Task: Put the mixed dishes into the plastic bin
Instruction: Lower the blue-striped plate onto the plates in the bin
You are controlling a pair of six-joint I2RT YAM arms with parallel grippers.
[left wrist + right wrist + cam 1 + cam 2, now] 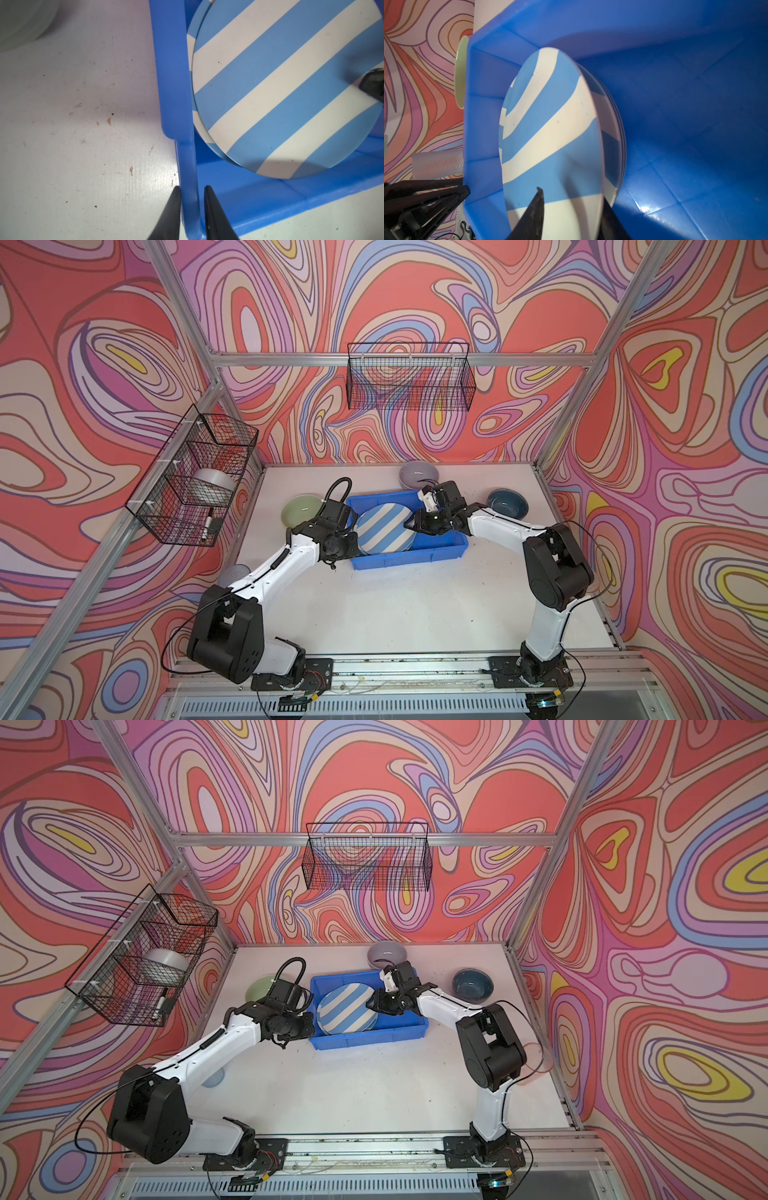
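The left claw [191,188] is narrowed onto the left wall of the blue plastic bin [172,83], near its near corner. Inside the bin, a blue-white striped plate [384,531] lies tilted on other plates. The right claw [408,526] straddles its right rim, prongs parted. On the counter [415,605], a pale green bowl [300,510] sits just left of the bin, a lilac bowl [417,473] beyond it and a teal bowl [507,502] to the right.

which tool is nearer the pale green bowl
Left. The left tool pinches the blue bin wall nearest the pale green bowl; the right tool is across the bin at the striped plate.
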